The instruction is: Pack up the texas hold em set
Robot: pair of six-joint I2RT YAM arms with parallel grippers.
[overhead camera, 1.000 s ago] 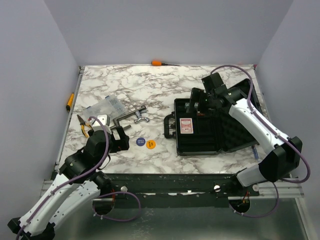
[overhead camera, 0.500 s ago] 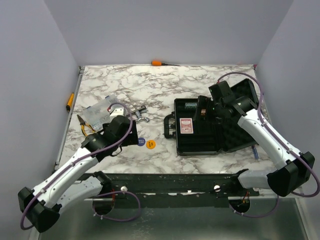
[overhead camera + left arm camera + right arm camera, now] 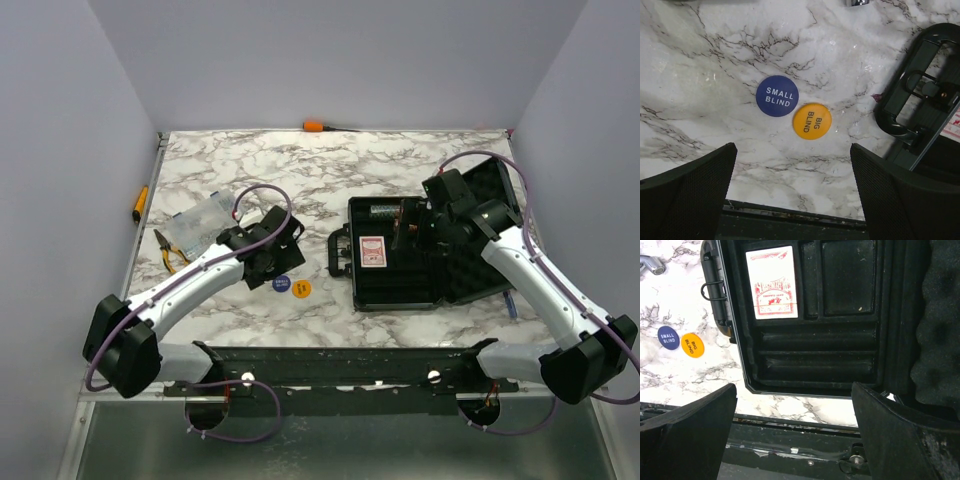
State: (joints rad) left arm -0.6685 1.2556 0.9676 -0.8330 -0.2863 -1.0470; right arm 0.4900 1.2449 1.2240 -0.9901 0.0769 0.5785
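Black fingers [image 3: 690,195] of the left gripper [image 3: 792,147] stand spread wide with nothing between them, hanging over the marble table [image 3: 715,60]. Just ahead of the gap lie the blue disc [image 3: 777,96], lettered SMALL BLIND, and the orange disc [image 3: 812,121], lettered BIG BLIND. Both are flat on the table, edge to edge, touching or all but, with the orange one nearer the case. To their right is the case's handle [image 3: 885,119], apart from both discs. The right gripper [image 3: 794,385] is likewise wide open and holds nothing, hanging above the open case [image 3: 817,347]. The red-backed deck [image 3: 772,282] lies flat in the compartment on the handle side, with a bare square compartment beside it and two long bare troughs nearer the arms' bases. The foam lid [image 3: 940,340] lies opened out to the right. In the top view a pale row sits in the case's far slot, too small to identify. Beyond the left arm, a clear box [image 3: 205,215] and orange-handled pliers [image 3: 165,250] rest on the table, well apart from the case.
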